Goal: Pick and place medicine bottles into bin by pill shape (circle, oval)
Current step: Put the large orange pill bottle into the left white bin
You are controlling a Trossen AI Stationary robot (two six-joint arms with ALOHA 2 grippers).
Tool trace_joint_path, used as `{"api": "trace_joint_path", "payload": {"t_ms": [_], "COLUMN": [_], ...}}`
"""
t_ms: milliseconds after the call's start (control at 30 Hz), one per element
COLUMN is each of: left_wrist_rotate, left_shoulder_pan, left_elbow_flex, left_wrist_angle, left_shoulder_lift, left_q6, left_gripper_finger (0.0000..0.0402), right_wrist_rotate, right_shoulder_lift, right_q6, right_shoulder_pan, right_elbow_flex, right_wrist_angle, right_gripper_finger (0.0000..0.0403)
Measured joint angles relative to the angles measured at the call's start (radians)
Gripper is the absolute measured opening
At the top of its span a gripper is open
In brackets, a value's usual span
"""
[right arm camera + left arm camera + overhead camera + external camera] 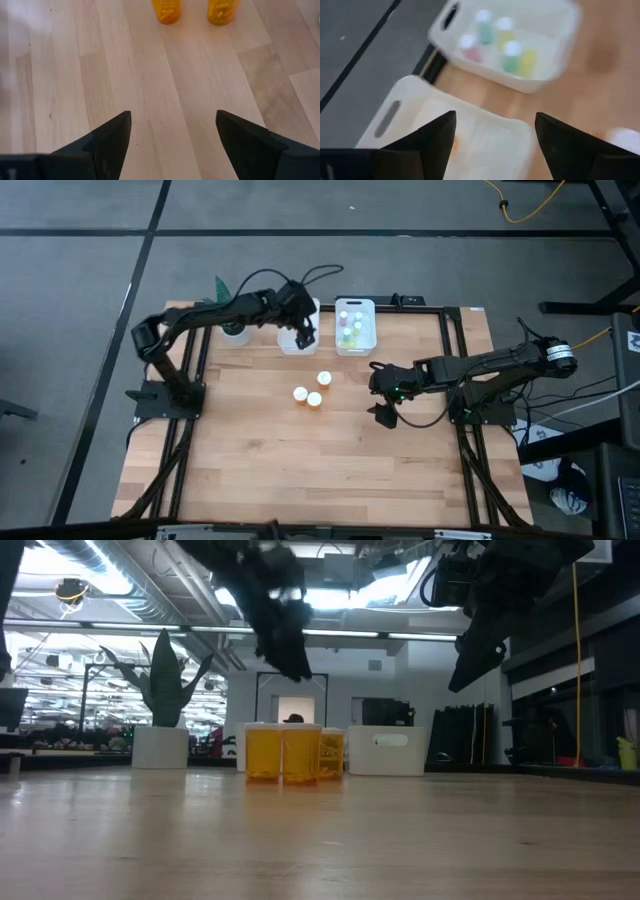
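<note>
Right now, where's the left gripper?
High view: the left gripper is at the table's far edge, over the left white bin, beside the right bin holding small pastel bottles. It is open and empty.

Blurred small bottles [505,47] in the bin [547,75]; perhaps five.

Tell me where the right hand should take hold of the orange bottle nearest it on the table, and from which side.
Grip the orange bottle around its round body just under the white cap, coming straight down from above. It stands upright and apart from the other two bottles, so fingers probably fit on either side. The right hand is open, off to its right.
</note>
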Motion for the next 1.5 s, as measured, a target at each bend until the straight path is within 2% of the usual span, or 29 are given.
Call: {"api": "trace_joint_path", "payload": {"t_ms": [200,367,633,767,833,1033,1100,1333,1500], "left_wrist_rotate": [0.0,0.0,-0.011,-0.086,-0.087,-0.031,-0.035,-0.025,-0.005], "left_shoulder_pan": [-0.119,-0.214,-0.361,-0.401,-0.407,-0.417,-0.424,-0.428,-0.429], "left_elbow_flex": [0.002,-0.001,-0.144,-0.235,-0.288,-0.463,-0.479,-0.468,-0.468], "left_wrist_angle": [-0.222,-0.425,-0.453,-0.389,-0.33,0.027,0.107,0.235,0.316], "left_shoulder_lift": [-0.126,-0.174,-0.168,-0.168,-0.162,-0.123,-0.088,0.015,0.026], "left_q6": [-0.004,-0.121,-0.197,-0.267,-0.283,-0.288,-0.266,-0.208,-0.18], "left_gripper_finger": [0.0264,0.026,0.0259,0.0259,0.0259,0.0259,0.0259,0.0259,0.0259], "right_wrist_rotate": [0.0,0.0,0.001,0.0,0.001,0.001,0.001,0.001,0.001], "right_shoulder_lift": [0.0,0.0,0.0,0.0,0.0,0.0,0.0,0.0,0.0], "right_q6": [-0.006,-0.007,-0.002,0.001,-0.002,-0.003,-0.003,0.0,-0.001], "right_shoulder_pan": [0.0,0.0,0.0,0.0,0.0,0.0,0.0,0.0,0.0], "right_elbow_flex": [0.0,0.0,0.0,0.0,0.0,0.0,0.001,0.001,0.001], "right_wrist_angle": [-0.001,-0.002,-0.001,-0.002,0.0,0.001,0.002,0.001,0.0], "right_gripper_finger": [0.0292,0.0292,0.0292,0.0292,0.0292,0.0292,0.0292,0.0292,0.0292]}}
